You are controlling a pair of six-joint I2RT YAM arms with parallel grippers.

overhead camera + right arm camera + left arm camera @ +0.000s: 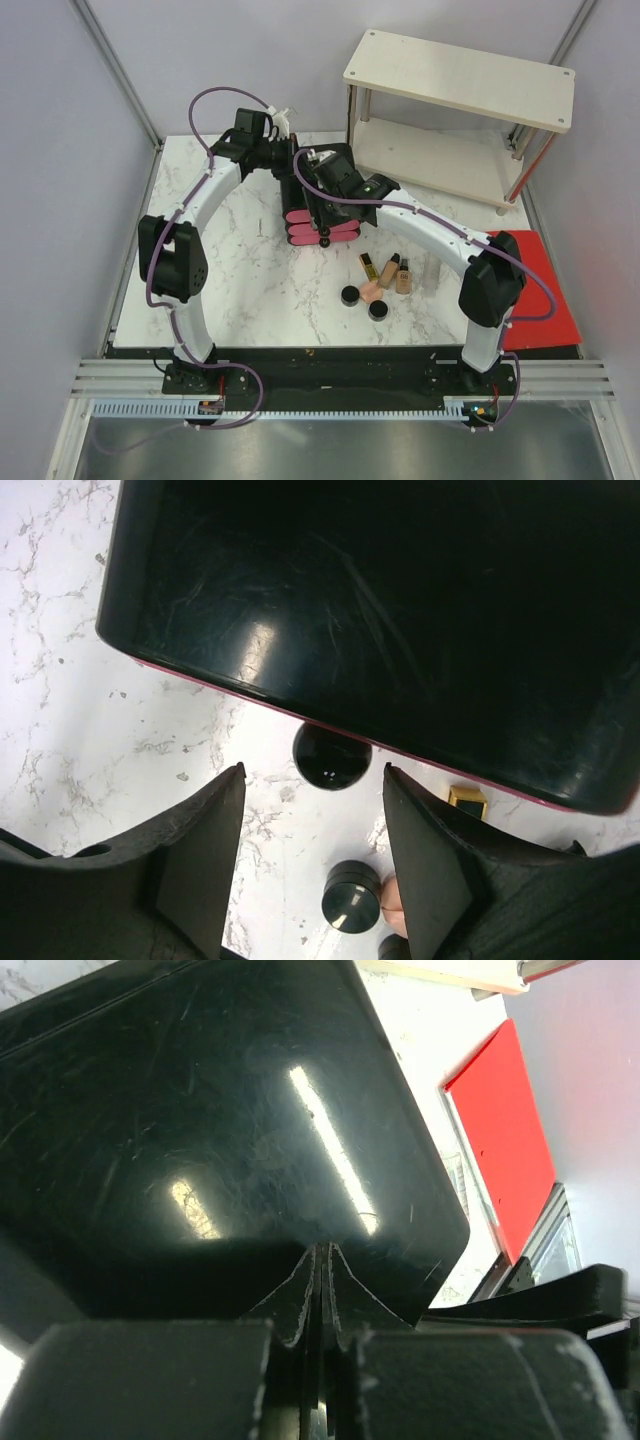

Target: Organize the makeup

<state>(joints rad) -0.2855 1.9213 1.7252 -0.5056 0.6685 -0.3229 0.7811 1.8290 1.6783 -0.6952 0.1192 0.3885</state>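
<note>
Makeup (377,283) lies in a loose cluster on the marble counter (240,290), on the right arm's side and nearer to us than the drawer box. Two round black jars (350,295) sit at the cluster's near edge with a peach puff (370,291) just beside them; right behind are two beige foundation tubes (389,270) and a small gold-yellow bottle, with dark caps; a clear container (432,272) stands just to their right; a red board (540,290) lies at the counter's right edge.

Farther in we see the black box with pink drawers (322,228), its drawer fronts turned toward the cluster; both hands hover over its glossy top. The right hand (312,855) has its fingers spread apart with nothing between them; through the gap its camera shows a round black drawer knob at the box's front edge and a jar below it in that view. The left hand (322,1290) is closed, fingertips pressed together on nothing, at the box's edge; we cannot tell whether it touches the lid. Beyond, at the far right, stands a pale two-tier shelf (460,70).
</note>
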